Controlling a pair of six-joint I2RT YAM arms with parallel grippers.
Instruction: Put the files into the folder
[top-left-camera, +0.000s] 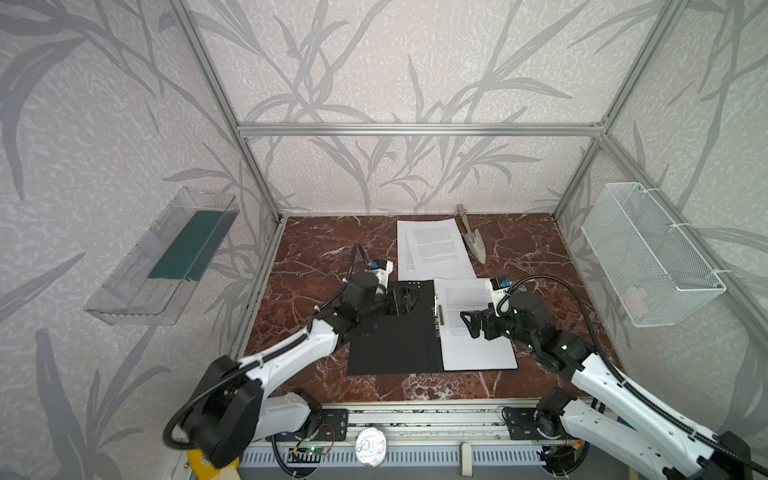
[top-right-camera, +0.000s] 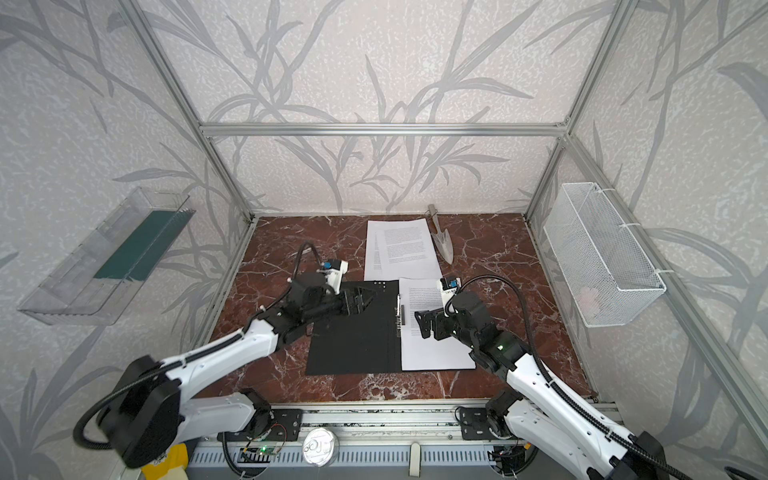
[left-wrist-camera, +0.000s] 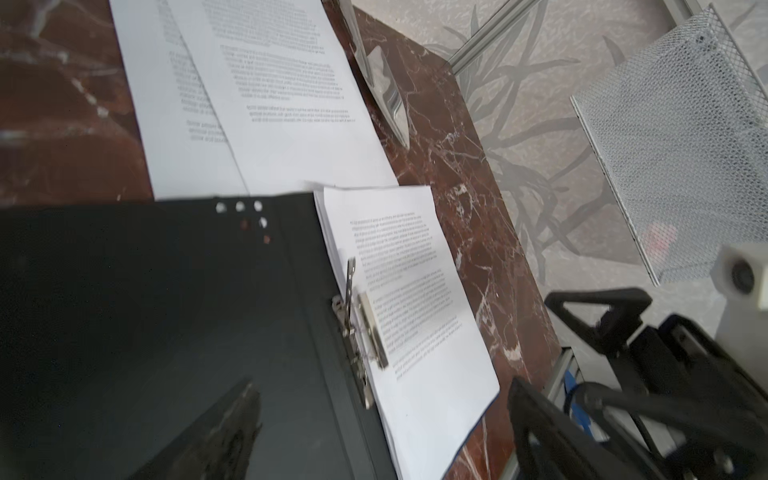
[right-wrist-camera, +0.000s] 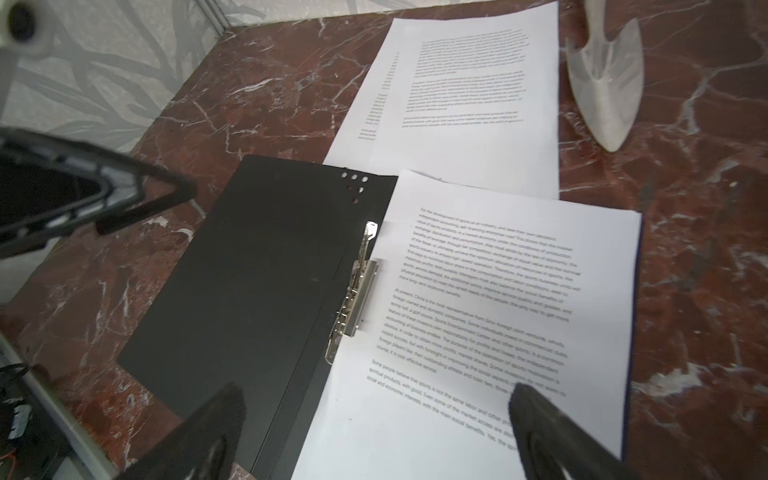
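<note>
The black folder (top-left-camera: 390, 332) (top-right-camera: 353, 340) lies open on the marble table. A stack of files (top-left-camera: 478, 345) (right-wrist-camera: 478, 291) rests on its right half, against the metal clip (top-left-camera: 439, 313) (left-wrist-camera: 365, 328) at the spine. More files (top-left-camera: 432, 249) (left-wrist-camera: 270, 104) lie loose behind it, overlapping. My left gripper (top-left-camera: 405, 301) (left-wrist-camera: 382, 432) hovers open over the folder's left cover, holding nothing. My right gripper (top-left-camera: 471, 324) (right-wrist-camera: 378, 428) stands open just above the stack in the folder, its fingers (right-wrist-camera: 540, 428) apart with nothing between them.
A silver garden trowel (top-left-camera: 473, 241) lies right of the loose sheets at the back. A white mesh basket (top-left-camera: 648, 257) hangs on the right wall. A clear tray (top-left-camera: 137, 291) with a dark green pad hangs on the left wall.
</note>
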